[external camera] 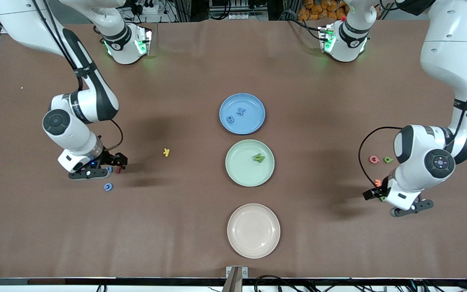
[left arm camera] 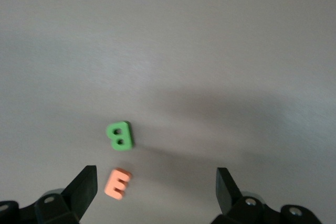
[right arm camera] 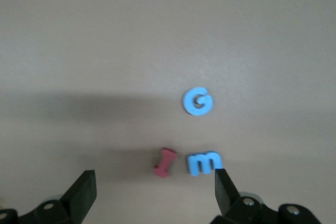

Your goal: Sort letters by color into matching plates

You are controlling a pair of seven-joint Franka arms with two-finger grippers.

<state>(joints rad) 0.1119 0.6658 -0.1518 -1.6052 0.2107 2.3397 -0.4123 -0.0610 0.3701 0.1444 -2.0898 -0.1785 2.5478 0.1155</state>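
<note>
My right claw (external camera: pixel 112 169) hangs low over the worktop (external camera: pixel 185 73) near the right arm's end, fingers (right arm camera: pixel 81 192) spread wide, nothing between them. Under it in the right wrist view: a dark red letter (right arm camera: pixel 165 162), shape like "I", & a blue "m" (right arm camera: pixel 203 163) just beside it, the m almost touching one finger. A blue "G" (right arm camera: pixel 197 101) lies apart from these two; in the front view it is nearer to the camera than the claw. A yellow letter (external camera: pixel 166 152) sits alone between this claw & the plates.

Mid worktop, 3 plates in a row. Blue plate (external camera: pixel 253 121) is farthest from the camera, w/ two blue letters in it: an "x" (external camera: pixel 240 111) & a round one (external camera: pixel 230 119), maybe "g" or "9", I cannot tell. Green plate (external camera: pixel 241 174) holds a single green letter, not readable. Beige plate (external camera: pixel 266 247) is nearest to the camera.

Toward the left arm's end: a pink ring-shaped letter & a green letter (external camera: pixel 388 159) side by side. My left claw (external camera: pixel 379 190) is low over the worktop, fingers (left arm camera: pixel 84 187) spread wide, holding nothing. Under it a green "B" (left arm camera: pixel 121 136) & an orange "E" (left arm camera: pixel 118 183) lie close together, not touching.
</note>
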